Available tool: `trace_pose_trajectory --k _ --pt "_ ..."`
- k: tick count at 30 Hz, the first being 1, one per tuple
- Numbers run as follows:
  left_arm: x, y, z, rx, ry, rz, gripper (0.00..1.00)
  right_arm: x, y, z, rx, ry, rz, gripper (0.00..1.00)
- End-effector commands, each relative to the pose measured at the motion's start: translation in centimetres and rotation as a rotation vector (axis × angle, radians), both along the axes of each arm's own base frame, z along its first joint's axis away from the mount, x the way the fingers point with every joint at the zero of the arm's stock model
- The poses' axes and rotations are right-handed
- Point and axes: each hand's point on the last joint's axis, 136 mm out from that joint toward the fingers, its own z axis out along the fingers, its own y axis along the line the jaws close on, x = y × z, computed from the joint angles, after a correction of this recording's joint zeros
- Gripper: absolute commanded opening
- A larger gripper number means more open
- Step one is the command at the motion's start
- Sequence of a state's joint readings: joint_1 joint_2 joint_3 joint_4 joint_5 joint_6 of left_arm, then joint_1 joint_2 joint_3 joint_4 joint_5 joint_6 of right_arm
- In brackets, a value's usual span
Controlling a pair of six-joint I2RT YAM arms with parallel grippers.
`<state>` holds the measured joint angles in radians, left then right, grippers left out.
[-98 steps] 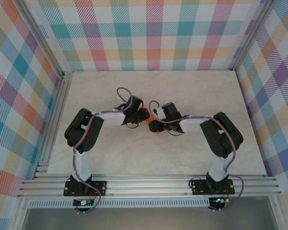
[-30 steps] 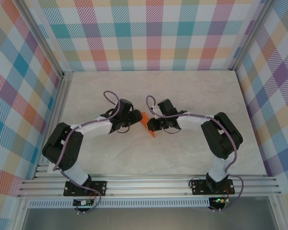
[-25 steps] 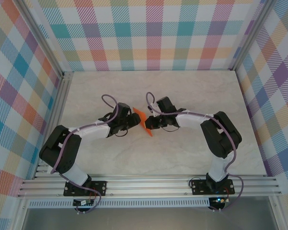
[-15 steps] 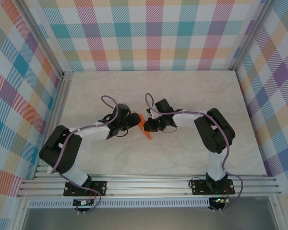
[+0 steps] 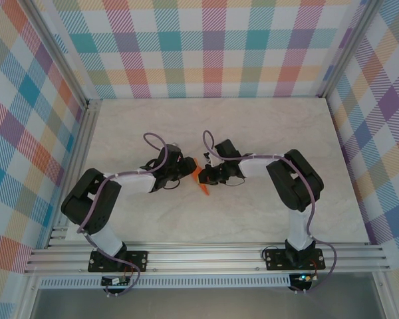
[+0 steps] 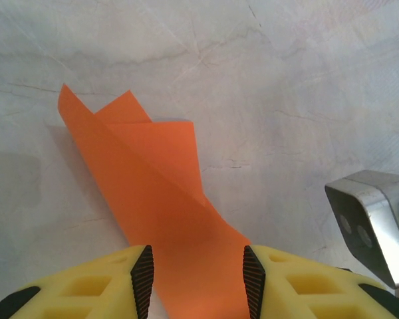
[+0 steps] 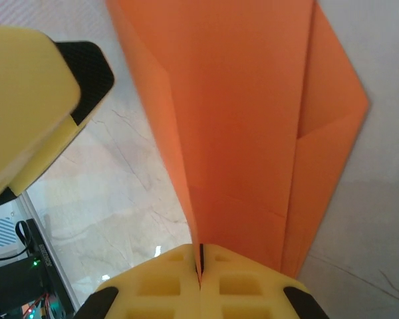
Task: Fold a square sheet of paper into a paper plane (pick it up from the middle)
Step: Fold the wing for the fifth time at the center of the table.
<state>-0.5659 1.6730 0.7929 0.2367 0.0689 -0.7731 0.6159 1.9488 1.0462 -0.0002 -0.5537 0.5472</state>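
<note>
Top external view puts both arms reaching inward over the pale marbled table [image 5: 266, 133], and you can see their wrists meet near its middle. The paper plane [image 5: 201, 181] sits between them as a small orange sliver whose narrow tip points toward the arm bases. The left gripper [image 5: 187, 170] is just left of it and the right gripper [image 5: 206, 174] just right of it. From this height you cannot make out how either claw stands.

Look at the right wrist view for the grip. The right gripper [image 7: 200, 258] has its two yellow fingers pressed flat together, with only a thin dark seam between them. The paper plane [image 7: 239, 119] rises out of that seam, pinched along its long centre crease. One folded flap spreads out to the right, ending in a blunt corner. At the upper left you see one finger [image 7: 33, 86] of the left claw, its black pad just beside the orange edge, with a strip of table showing between them.

In the left wrist view, the left gripper [image 6: 197, 274] stands partly open. Its black pads flank the paper plane [image 6: 153, 179], which runs up between them and leans to the upper left over the table [image 6: 286, 80]. You cannot tell here whether the pads touch the paper's edges. A grey metal housing [image 6: 372, 212] sits at the right edge.
</note>
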Motion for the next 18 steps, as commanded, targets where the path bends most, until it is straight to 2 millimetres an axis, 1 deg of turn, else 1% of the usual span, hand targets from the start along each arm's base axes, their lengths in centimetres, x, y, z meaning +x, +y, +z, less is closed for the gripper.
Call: trace_pose_trajectory --k 1,7,11,18 --pt "0.6 -0.4 0.4 -0.028 -0.018 -0.004 0.43 -0.1 -0.6 -1.1 -0.004 0.035 -0.037 0.05" --pt "0.9 -0.9 0.2 -0.04 -0.019 -0.014 0.42 -0.3 -1.2 -1.8 0.016 0.061 -0.076 0.07" --pt "1.1 -1.2 0.1 -0.047 -0.017 -0.021 0.42 -0.1 -1.6 -1.7 0.043 0.08 -0.095 0.07" --pt "1.1 -1.8 0.1 -0.067 -0.026 -0.051 0.41 0.0 -1.8 -2.0 0.106 0.171 -0.113 0.06"
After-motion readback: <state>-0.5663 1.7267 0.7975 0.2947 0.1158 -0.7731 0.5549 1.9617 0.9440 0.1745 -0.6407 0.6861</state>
